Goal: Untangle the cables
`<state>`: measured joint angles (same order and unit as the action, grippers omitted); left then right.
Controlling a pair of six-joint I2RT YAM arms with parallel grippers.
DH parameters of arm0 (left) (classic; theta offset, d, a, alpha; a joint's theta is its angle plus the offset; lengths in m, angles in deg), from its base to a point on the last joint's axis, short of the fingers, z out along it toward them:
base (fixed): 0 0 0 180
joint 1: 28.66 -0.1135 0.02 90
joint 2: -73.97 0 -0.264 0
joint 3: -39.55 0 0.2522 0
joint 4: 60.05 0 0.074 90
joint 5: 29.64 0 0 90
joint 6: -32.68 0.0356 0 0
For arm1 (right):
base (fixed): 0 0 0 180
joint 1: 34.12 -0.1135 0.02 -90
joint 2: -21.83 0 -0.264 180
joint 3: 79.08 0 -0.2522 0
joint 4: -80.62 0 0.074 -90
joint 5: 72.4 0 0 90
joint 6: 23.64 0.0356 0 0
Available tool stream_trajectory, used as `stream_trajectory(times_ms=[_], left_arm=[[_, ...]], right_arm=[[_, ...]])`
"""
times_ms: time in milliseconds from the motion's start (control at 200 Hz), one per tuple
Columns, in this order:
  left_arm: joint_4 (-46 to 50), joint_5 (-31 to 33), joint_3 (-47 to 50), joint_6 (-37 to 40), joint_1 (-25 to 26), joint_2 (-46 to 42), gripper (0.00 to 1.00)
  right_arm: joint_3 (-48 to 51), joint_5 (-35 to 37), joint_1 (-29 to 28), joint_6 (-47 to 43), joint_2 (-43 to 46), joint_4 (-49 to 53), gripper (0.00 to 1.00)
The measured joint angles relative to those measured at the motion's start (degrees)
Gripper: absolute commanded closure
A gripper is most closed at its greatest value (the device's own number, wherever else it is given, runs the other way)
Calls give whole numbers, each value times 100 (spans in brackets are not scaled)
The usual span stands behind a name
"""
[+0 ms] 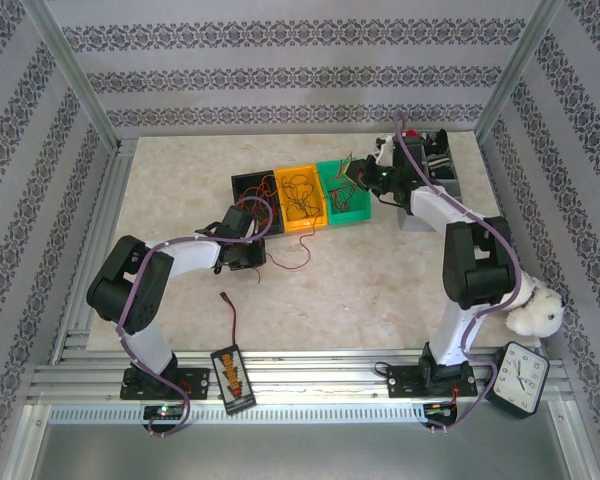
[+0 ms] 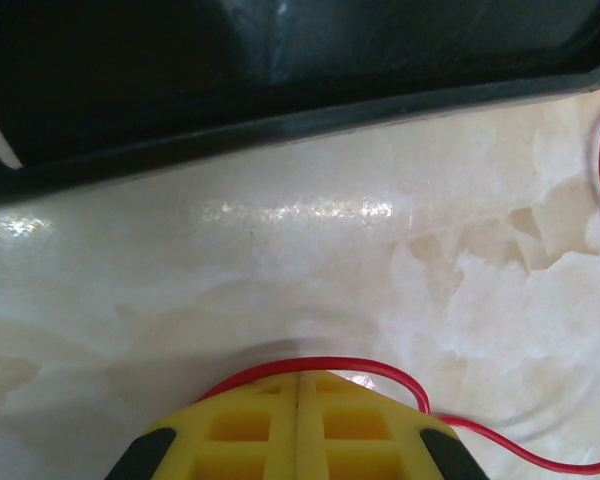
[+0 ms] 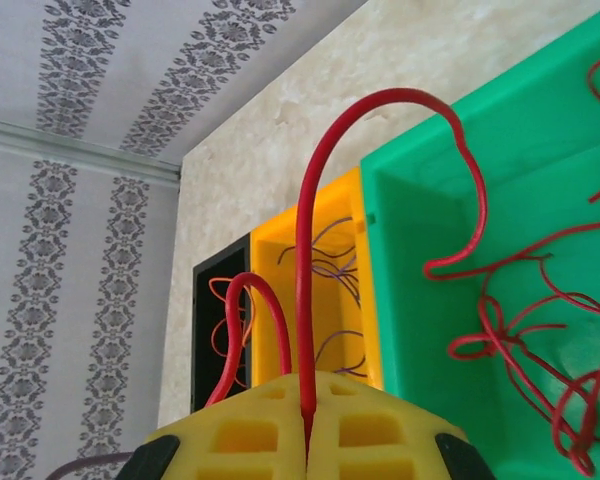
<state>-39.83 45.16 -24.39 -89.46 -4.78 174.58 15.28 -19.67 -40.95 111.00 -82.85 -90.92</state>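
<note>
Where the overhead camera looks down, surroundings: orange bin (image 1: 302, 229) sits mid-row on the marble table (image 1: 380, 290); black bin (image 1: 242, 184) touches its left side, green bin (image 1: 348, 216) its right; grey box (image 1: 442, 180) stands farther right; battery pack (image 1: 233, 377), clock (image 1: 521, 374) and plush toy (image 1: 536, 312) lie well in front of it.
Overhead, in the way: left arm (image 1: 195, 258) reaches in front-left of the orange bin; right arm (image 1: 435, 205) comes from its right, over the green bin.
Overhead, cables (image 1: 302, 193): thin curly loops inside the orange bin and both neighbours; some trail on the table just in front of it.
Left wrist, left gripper (image 2: 298, 380): fingers pressed together; red cable (image 2: 380, 372) curves round their tips on the table, and I cannot tell whether it is pinched; the orange bin's black neighbour walls the far side.
Right wrist, right gripper (image 3: 308, 388): fingers together, clamped on arched cable (image 3: 305, 250), which rises from their seam in front of the orange bin and hooks down into the green bin's red tangle.
</note>
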Motion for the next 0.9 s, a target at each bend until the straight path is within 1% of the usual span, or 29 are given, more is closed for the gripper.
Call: stream_trajectory(times_ms=[320, 480, 650, 904], left_arm=[[0, 0, 0, 0, 0, -2, 100], [-4, 0, 4, 0, 0, -2, 100], [-4, 0, 4, 0, 0, -2, 100], [-7, -4, 4, 0, 0, 0, 100]], right_arm=[[144, 640, 63, -291, 103, 483, 94], [68, 1213, 4, -577, 92, 1145, 95], [-684, 1862, -286, -1025, -236, 2041, 94], [-1801, 2417, -588, -1362, -1117, 2959, 94]])
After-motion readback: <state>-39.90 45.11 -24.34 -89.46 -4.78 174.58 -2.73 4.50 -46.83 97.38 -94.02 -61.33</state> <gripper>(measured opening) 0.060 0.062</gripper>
